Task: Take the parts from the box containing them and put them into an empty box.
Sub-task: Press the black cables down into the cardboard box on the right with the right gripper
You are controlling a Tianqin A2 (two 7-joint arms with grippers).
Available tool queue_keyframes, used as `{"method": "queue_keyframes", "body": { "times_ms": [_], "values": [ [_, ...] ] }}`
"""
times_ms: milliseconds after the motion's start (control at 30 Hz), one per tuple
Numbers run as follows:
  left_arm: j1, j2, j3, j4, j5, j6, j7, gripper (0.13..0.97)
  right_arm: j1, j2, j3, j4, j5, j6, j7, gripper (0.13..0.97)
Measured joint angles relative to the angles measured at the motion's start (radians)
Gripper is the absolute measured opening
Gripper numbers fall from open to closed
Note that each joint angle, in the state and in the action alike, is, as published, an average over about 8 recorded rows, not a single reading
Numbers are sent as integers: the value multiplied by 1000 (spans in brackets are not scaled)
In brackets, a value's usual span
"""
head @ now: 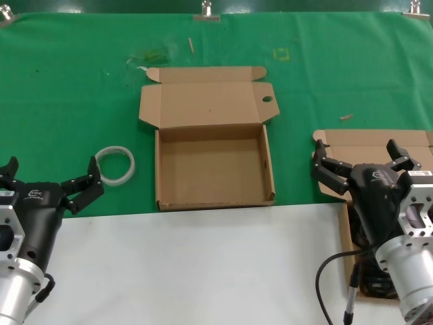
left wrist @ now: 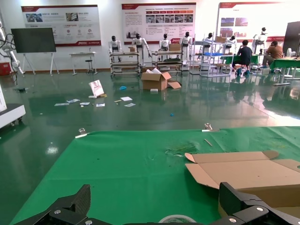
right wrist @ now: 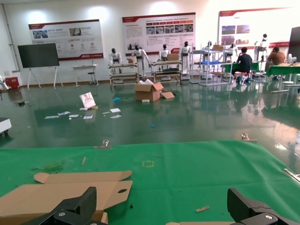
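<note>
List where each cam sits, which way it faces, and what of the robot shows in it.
Head: above, looking down at the empty box; left gripper and right gripper show.
Left wrist: low over the green table, facing the hall; own fingertips.
Right wrist: same; own fingertips.
Shared: all three see that box's lid.

Both arms share one build: a ribbed silver metal cylinder at the wrist, then a glossy black housing carrying a small white logo. The left gripper and the right gripper each end in black jointed fingers made of linked segments, with small silver screw heads showing at the joints in both wrist views. The right arm also has a silver block with an oval slot beside its housing, and a black cable looping under its wrist.
</note>
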Motion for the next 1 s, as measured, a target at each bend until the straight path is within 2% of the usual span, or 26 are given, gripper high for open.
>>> {"method": "queue_keyframes", "body": {
  "times_ms": [467,533,767,1000],
  "values": [
    [0,0,0,0,0,0,0,966,0,0,0,0,0,0,0,966],
    [0,0,0,0,0,0,0,966,3,2,-29,5,32,34,-27,966],
    [0,0,0,0,0,0,0,966,-5,-1,-194,70,270,286,-248,966],
    [0,0,0,0,0,0,0,966,-88,-6,-217,181,428,524,-525,966]
  ]
}}
